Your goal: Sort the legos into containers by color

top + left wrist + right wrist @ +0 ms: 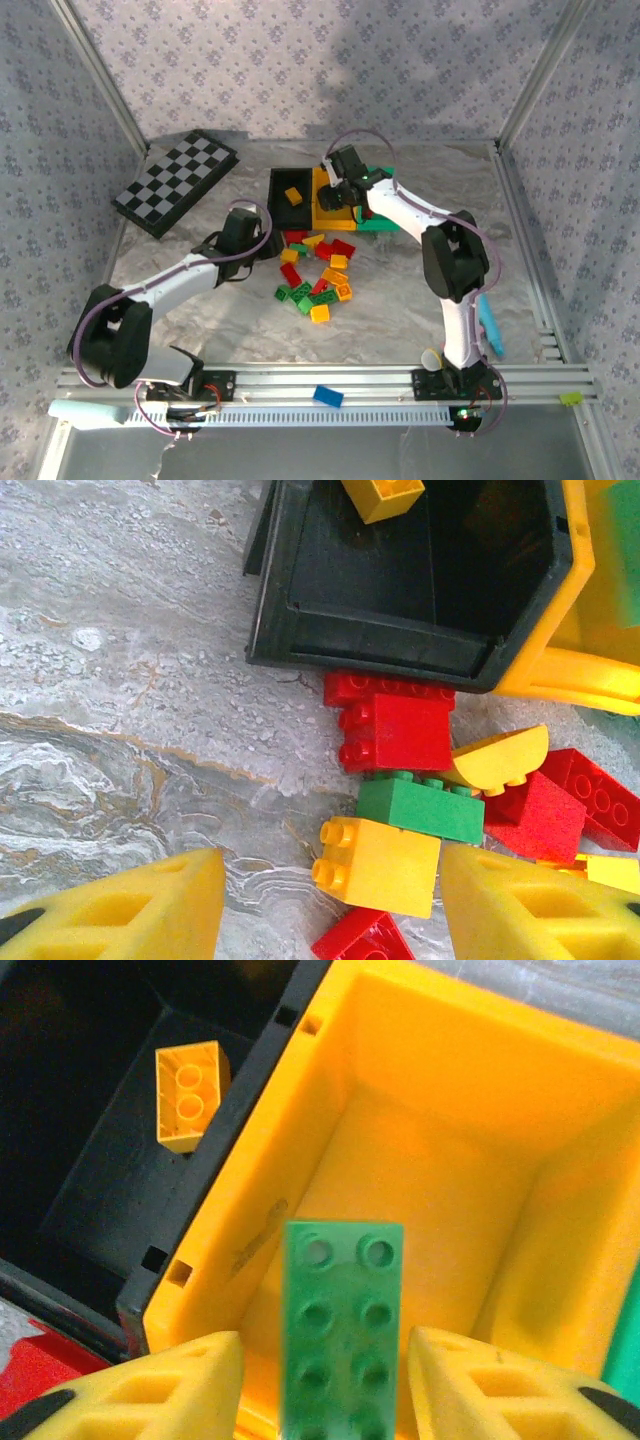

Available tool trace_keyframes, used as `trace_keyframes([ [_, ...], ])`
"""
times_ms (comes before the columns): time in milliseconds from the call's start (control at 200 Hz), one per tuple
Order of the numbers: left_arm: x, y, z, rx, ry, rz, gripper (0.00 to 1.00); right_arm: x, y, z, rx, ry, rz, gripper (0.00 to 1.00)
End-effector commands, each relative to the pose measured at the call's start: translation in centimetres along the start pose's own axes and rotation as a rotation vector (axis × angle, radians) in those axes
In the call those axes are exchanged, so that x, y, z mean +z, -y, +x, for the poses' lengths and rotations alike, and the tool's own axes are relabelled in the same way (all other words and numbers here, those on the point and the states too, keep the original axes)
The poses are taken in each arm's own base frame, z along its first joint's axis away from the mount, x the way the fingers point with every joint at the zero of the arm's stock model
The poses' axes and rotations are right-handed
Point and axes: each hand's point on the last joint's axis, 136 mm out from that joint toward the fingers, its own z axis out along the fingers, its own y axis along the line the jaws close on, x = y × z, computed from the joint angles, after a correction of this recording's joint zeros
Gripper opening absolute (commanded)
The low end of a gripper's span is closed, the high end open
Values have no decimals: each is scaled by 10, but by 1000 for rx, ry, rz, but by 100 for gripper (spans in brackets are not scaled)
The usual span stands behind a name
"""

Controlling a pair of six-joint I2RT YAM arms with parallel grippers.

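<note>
Right end effector (322, 1350) hangs over the yellow-orange bin (450, 1090) with its fingers apart. A green brick (343, 1320) stands between them, studs toward the wrist camera. A gap shows on the brick's 9 o'clock side; on its 3 o'clock side I cannot tell whether the finger touches it. At 9 o'clock of that bin, wall to wall, sits the black bin (110, 1210), with one yellow brick (188, 1095) lying on its floor. Seen from above, the green bin (378, 224) lies at 3 o'clock of the yellow-orange one, largely under the right arm.

Left end effector (325, 895) hovers above the bench (130, 680) at the 10 o'clock edge of the pile, fingers apart and clamped on nothing. Below the gap between them lies a yellow-orange lego (378, 865), with a green lego (420, 808) touching it at 12 o'clock. Beyond that, red legos (400, 730) sit against the black bin's near wall. The loose legos (318, 275), red, yellow and green, lie scattered at 6 o'clock of the bins. A checkered board (175, 183) sits at 10 o'clock of the pile, well apart. A blue brick (328, 396) rests on the rail at 6 o'clock, between the arm bases.
</note>
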Motion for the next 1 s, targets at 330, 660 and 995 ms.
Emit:
trace_keyframes([
  [330, 13, 18, 28, 118, -140, -3, 58, -35, -12, 8, -43, 10, -4, 55],
  [660, 28, 13, 41, 273, -318, -91, 58, -53, -5, 35, -42, 15, 39, 55],
  [995, 45, 24, 44, 398, -399, -161, 58, -54, -4, 42, -41, 16, 45, 55],
])
